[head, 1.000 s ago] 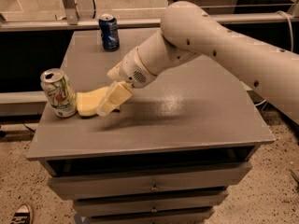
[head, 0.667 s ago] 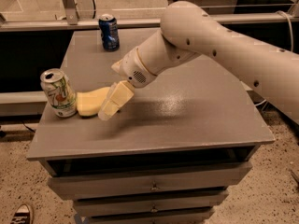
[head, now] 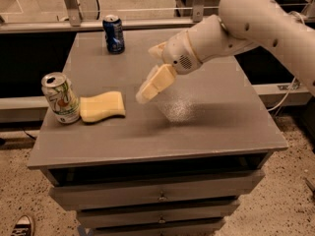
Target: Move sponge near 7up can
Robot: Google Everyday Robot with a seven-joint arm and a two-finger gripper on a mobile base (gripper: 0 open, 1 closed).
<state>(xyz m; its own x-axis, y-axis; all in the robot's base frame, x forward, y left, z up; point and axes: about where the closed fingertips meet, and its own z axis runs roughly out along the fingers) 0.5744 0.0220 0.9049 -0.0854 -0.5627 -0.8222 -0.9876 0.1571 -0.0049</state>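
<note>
The pale yellow sponge (head: pixel 102 106) lies flat on the grey table (head: pixel 211 117) near its left edge. Its left end touches or nearly touches the 7up can (head: pixel 60 98), which stands upright, white and green with a silver top. My gripper (head: pixel 147 73) hangs above the table to the right of the sponge, lifted clear of it. It is open and holds nothing. One pale finger (head: pixel 156 81) points down-left toward the sponge.
A dark blue can (head: pixel 113 33) stands upright at the table's back left. The table is a cabinet with drawers (head: pixel 157 196) at its front. A rail (head: pixel 98 23) runs behind it. A shoe (head: pixel 22 225) shows on the floor at bottom left.
My gripper has let go of the sponge and drawn back up and to the right. The sponge stays lying beside the 7up can.
</note>
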